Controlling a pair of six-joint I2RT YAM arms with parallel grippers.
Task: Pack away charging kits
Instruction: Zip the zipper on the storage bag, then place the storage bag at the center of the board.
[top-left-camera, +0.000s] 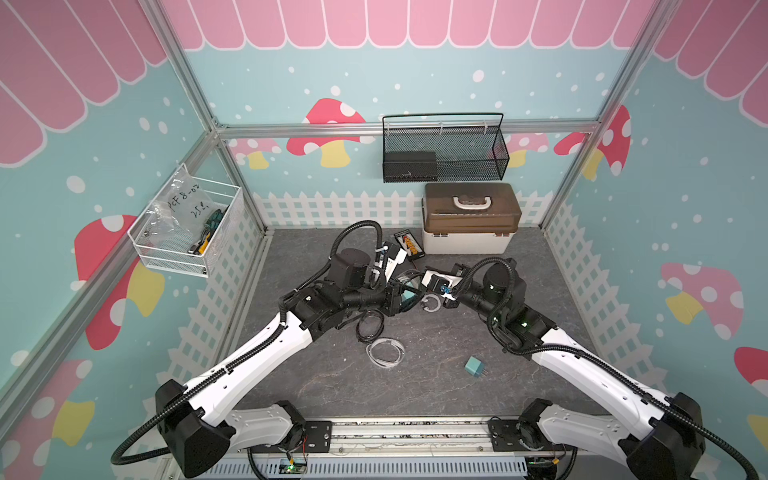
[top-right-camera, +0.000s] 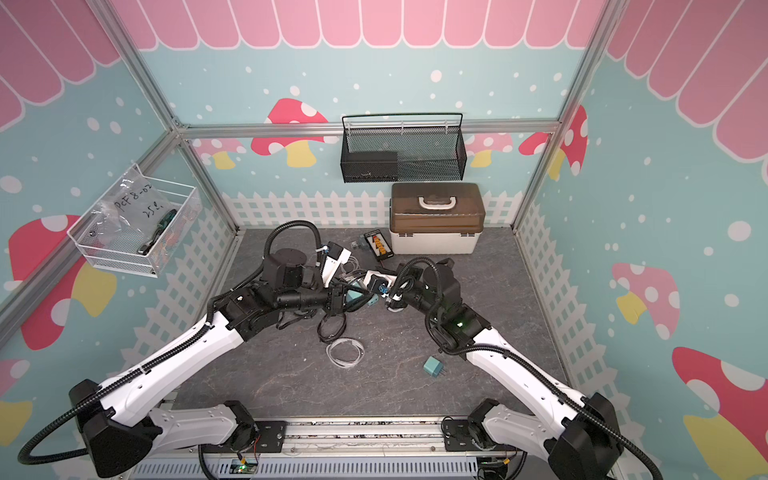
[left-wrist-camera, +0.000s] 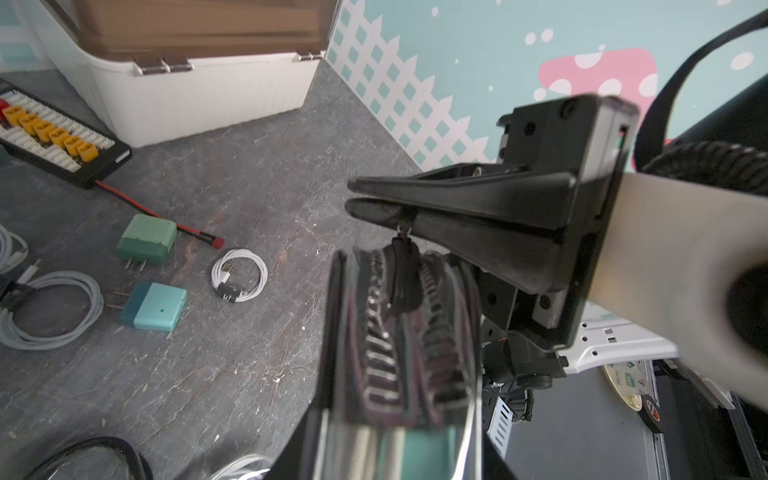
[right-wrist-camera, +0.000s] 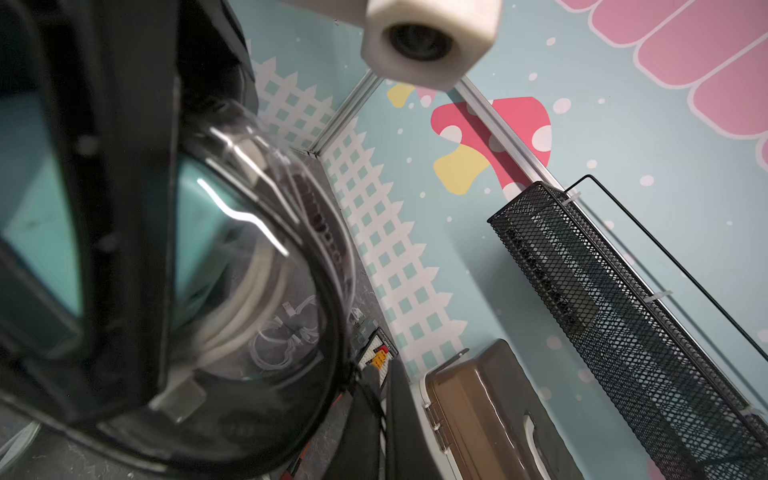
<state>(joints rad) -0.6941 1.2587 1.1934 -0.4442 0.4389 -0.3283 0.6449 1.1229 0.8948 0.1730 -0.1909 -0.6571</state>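
Charging kit (right-wrist-camera: 199, 257), teal adapter with white cable, is contained in a clear zip pouch (left-wrist-camera: 395, 353) above the middle of the table (top-left-camera: 436, 386). The pouch is clamped by the left gripper (top-left-camera: 405, 297). The zipper pull (left-wrist-camera: 405, 228) is pinched between the closed jaws of the right gripper (left-wrist-camera: 353, 195).

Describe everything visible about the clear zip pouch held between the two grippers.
The clear zip pouch is soft see-through plastic with black edging and a black-taped zipper with metal teeth, which looks partly open. Its zipper edge faces the right gripper, which is shut on the zipper pull. The left gripper clamps the pouch's body. Through the wall show a teal plug adapter and a coil of white cable inside.
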